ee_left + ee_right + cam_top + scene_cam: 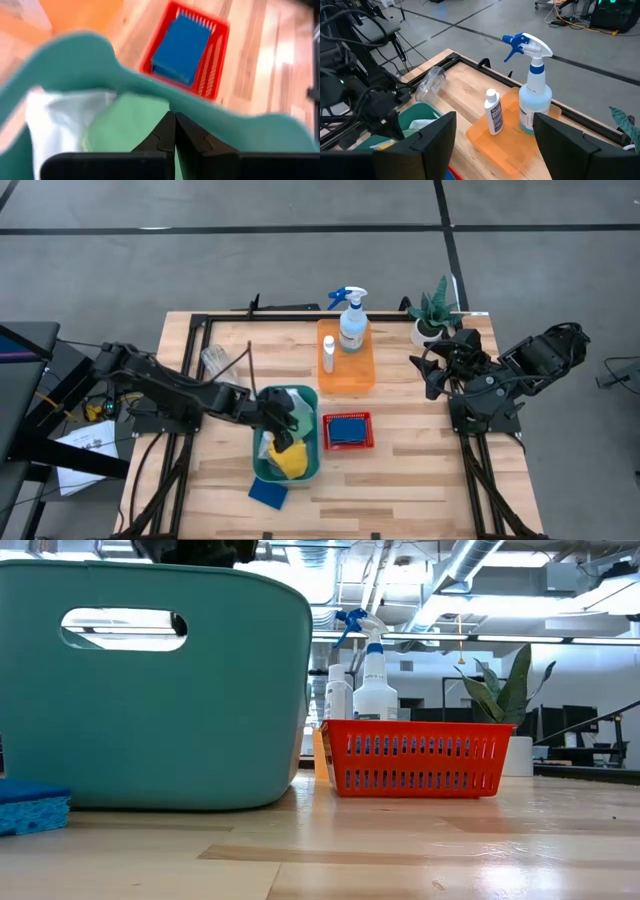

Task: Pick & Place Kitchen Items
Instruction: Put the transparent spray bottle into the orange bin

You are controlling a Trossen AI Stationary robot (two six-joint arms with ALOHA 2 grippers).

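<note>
The high view looks straight down on the whole worktop (420,470), both arms at its sides. The low view sits at worktop level, close beside the teal bin (150,690), facing the room behind. The left wrist view hangs close over that bin, the red basket (210,60) in its upper right. The right wrist view looks from farther off across the orange tray (505,140); high, low and right wrist views share the spray bottle (534,95)

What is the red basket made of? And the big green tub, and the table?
The red basket looks like shiny hard plastic, with moulded slots along its walls. The teal tub seems smooth matte plastic with a cut-out handle. The table looks like pale varnished wood; you can see planks and grain.
</note>
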